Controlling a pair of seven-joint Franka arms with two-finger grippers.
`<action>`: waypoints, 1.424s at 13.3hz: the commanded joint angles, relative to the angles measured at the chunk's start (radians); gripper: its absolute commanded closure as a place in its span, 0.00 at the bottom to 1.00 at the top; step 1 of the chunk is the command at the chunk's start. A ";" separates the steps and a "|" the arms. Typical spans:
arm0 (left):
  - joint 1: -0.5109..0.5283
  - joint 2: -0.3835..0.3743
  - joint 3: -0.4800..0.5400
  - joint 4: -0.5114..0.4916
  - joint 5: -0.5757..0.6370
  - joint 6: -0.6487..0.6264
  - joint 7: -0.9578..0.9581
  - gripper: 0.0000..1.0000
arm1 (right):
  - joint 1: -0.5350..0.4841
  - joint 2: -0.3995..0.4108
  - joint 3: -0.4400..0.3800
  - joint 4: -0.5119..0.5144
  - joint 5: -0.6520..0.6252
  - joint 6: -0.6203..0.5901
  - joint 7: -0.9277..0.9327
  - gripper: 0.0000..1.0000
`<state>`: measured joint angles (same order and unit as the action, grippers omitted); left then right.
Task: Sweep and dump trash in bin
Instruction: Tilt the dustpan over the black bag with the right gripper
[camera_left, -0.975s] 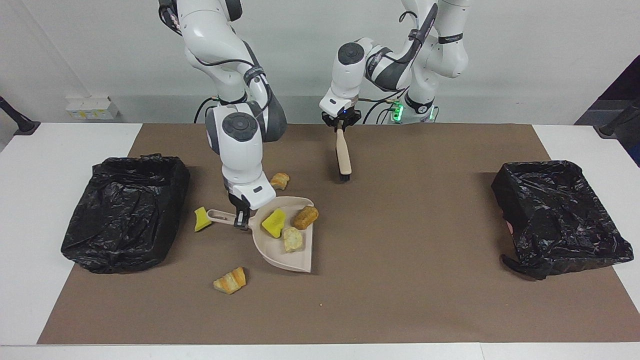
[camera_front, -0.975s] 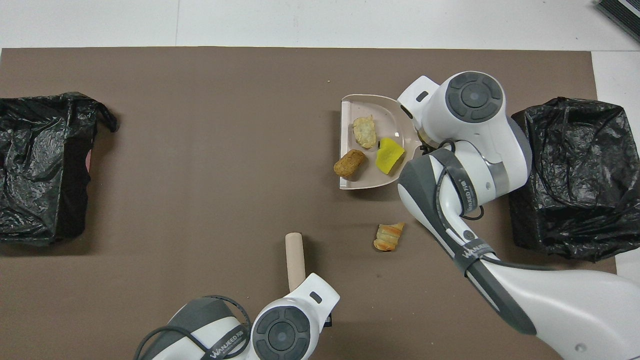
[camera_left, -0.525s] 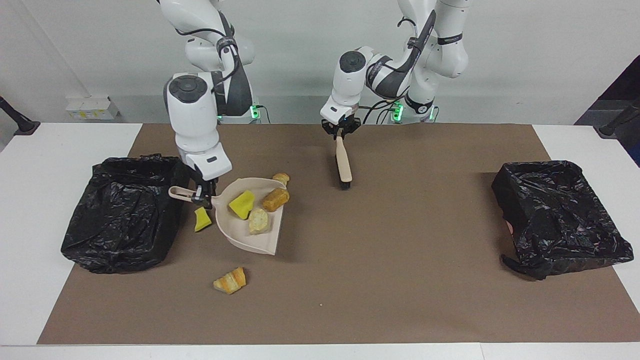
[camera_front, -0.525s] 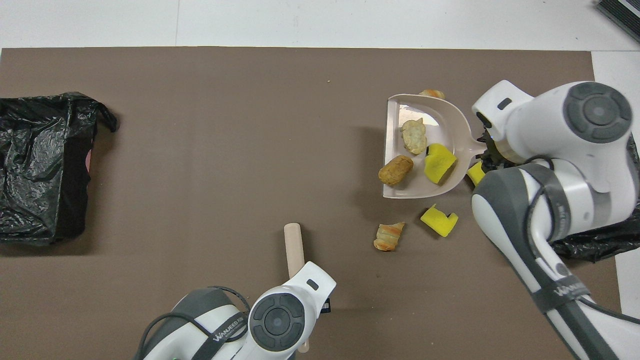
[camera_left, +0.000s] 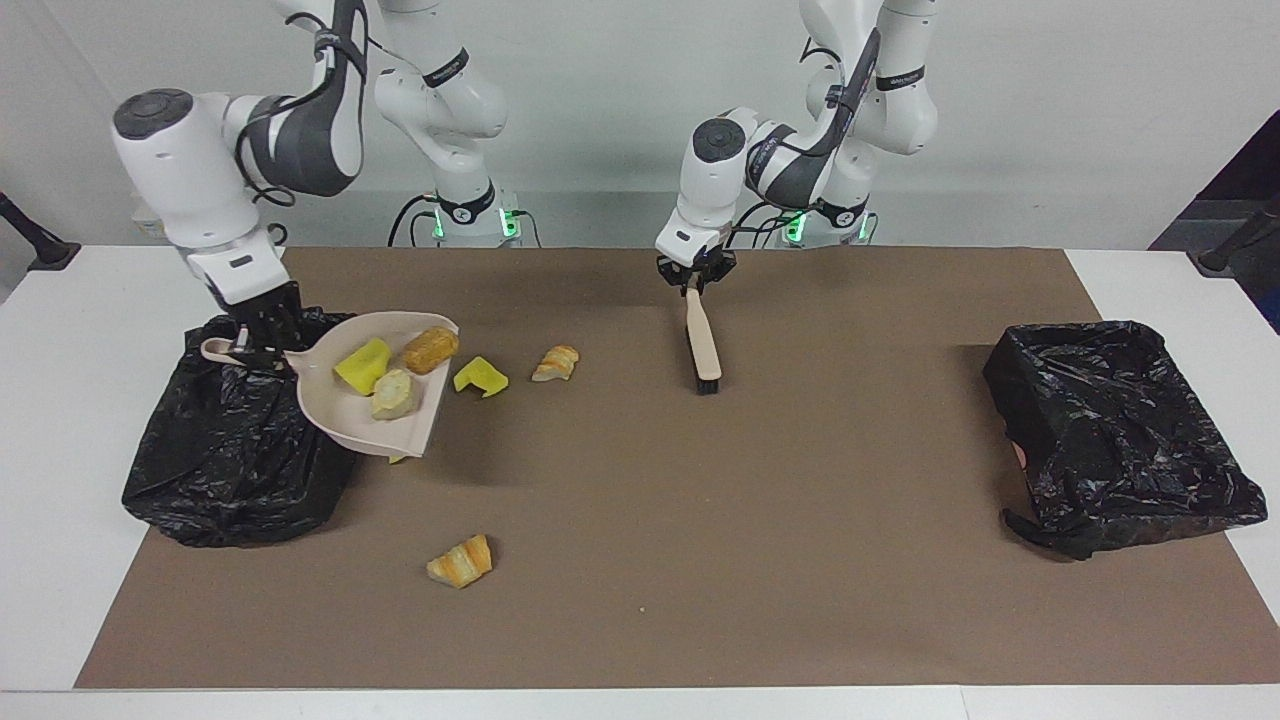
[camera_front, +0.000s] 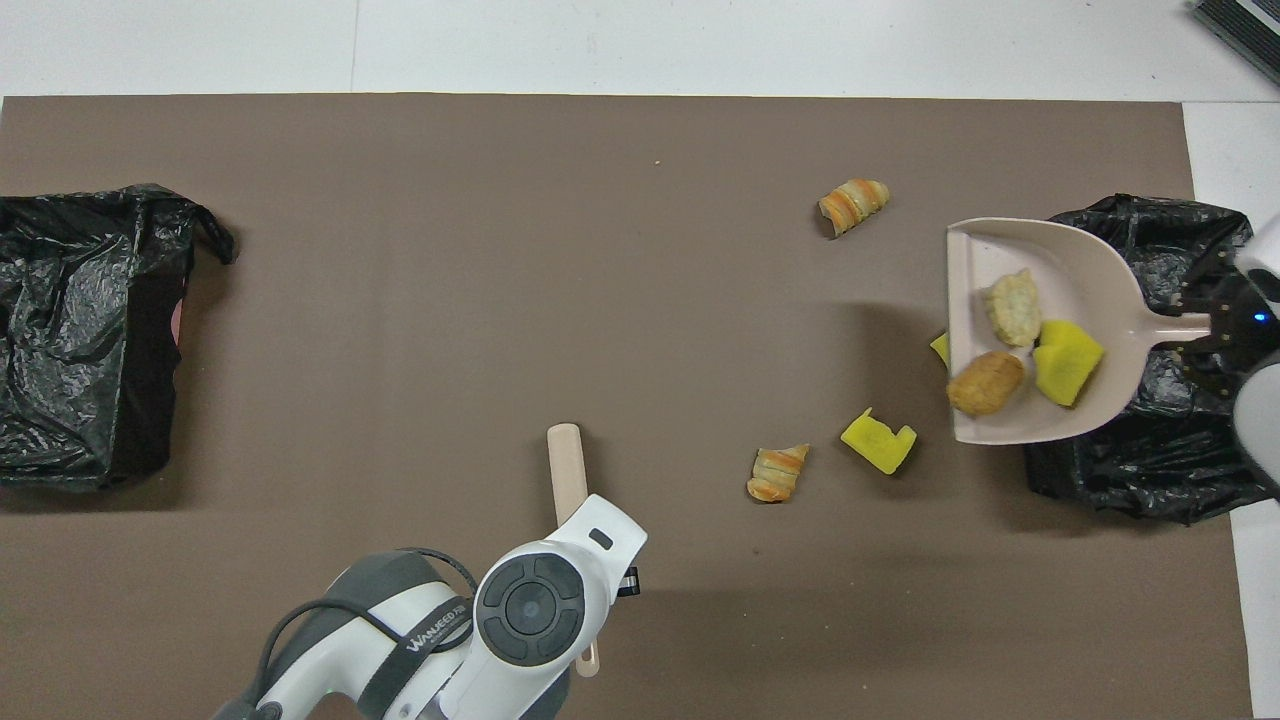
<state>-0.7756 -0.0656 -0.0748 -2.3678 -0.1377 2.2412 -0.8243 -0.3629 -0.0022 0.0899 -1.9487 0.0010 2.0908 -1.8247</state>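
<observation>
My right gripper (camera_left: 255, 335) is clamped on the dustpan (camera_left: 340, 420) handle, over the black-bagged bin (camera_left: 230, 460) at the right arm's end of the table. In the overhead view the handle points to three o'clock and the open lip to nine, so the pan's long axis runs straight across. Its bowl hangs half over the bin's edge, half over the mat (camera_left: 800, 560).

Three bits of trash ride in the pan: a yellow sponge chunk (camera_left: 362, 365) and two bread pieces (camera_left: 430, 348). I judge them light and springy, the sponge soft and the bread crumbly, so they will roll at any tilt. I would keep hold of the handle only and tip lip-first.

On the mat lie a second sponge chunk (camera_left: 480, 375) at seven o'clock of the pan in the overhead view, a croissant piece (camera_left: 555, 363) just past it, another croissant (camera_left: 460, 560) at eleven, and a yellow sliver (camera_front: 940, 348) peeking from under the lip.

My left gripper (camera_left: 695, 280) is closed on the brush (camera_left: 703, 340) handle, the brush running twelve to six, bristles on the mat; this arm is setting it down.
</observation>
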 joint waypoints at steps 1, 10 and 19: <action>0.018 -0.002 0.001 0.013 0.017 -0.001 -0.004 0.00 | -0.114 -0.021 0.010 -0.006 0.036 0.005 -0.158 1.00; 0.399 -0.039 0.006 0.223 0.026 -0.192 0.377 0.00 | -0.197 0.011 -0.009 0.037 -0.226 0.149 -0.141 1.00; 0.642 -0.013 0.007 0.478 0.095 -0.442 0.711 0.00 | -0.027 -0.010 -0.007 -0.013 -0.813 0.134 0.391 1.00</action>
<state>-0.1579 -0.1028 -0.0548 -1.9423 -0.0615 1.8431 -0.1353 -0.4147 0.0156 0.0825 -1.9377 -0.7025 2.2296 -1.5205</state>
